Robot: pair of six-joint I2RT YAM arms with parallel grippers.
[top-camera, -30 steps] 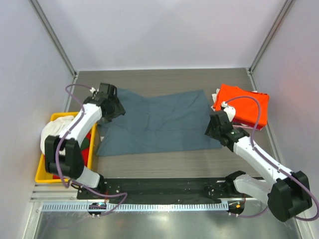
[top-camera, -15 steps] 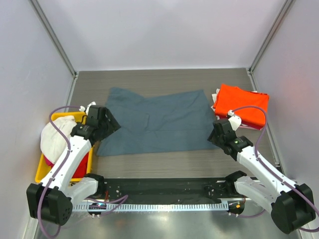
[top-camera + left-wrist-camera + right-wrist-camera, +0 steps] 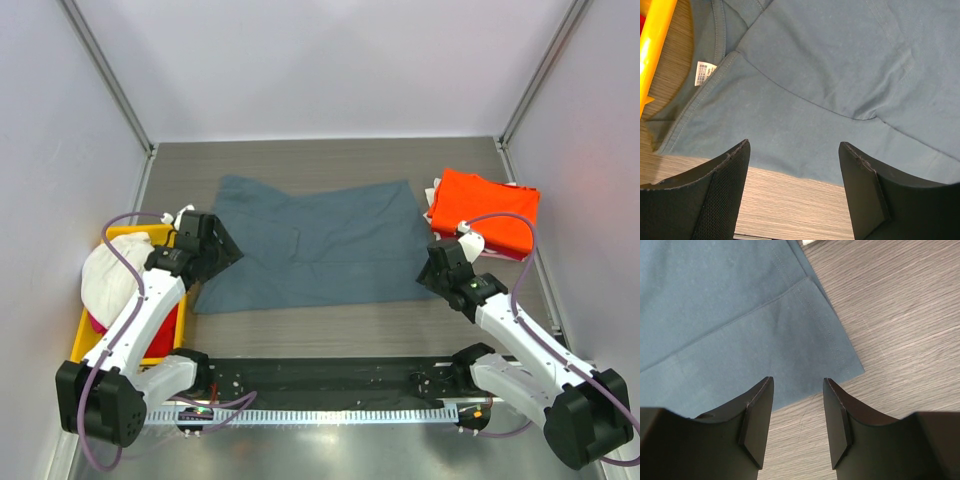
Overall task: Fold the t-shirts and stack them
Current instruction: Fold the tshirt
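Observation:
A slate blue-grey t-shirt (image 3: 315,245) lies spread flat on the table, folded once lengthwise. My left gripper (image 3: 212,262) hovers open and empty at its near left corner; the left wrist view shows the collar and its white label (image 3: 702,74) with the shirt's near edge (image 3: 790,165) between my fingers. My right gripper (image 3: 430,270) hovers open and empty at the near right corner, where the right wrist view shows the hem corner (image 3: 840,355). A folded orange t-shirt (image 3: 487,210) lies at the right, on something white. A white tee (image 3: 108,275) and a red one (image 3: 160,330) sit in the bin.
A yellow plastic bin (image 3: 85,345) stands at the left edge, its rim in the left wrist view (image 3: 652,45). Bare grey wood-grain table (image 3: 330,330) lies between the shirt and a black rail at the near edge. White walls enclose the table.
Both grippers have pulled back slightly at the shirt's near corners. The left sleeve side now lies flat. Since half a second ago almost nothing has moved.

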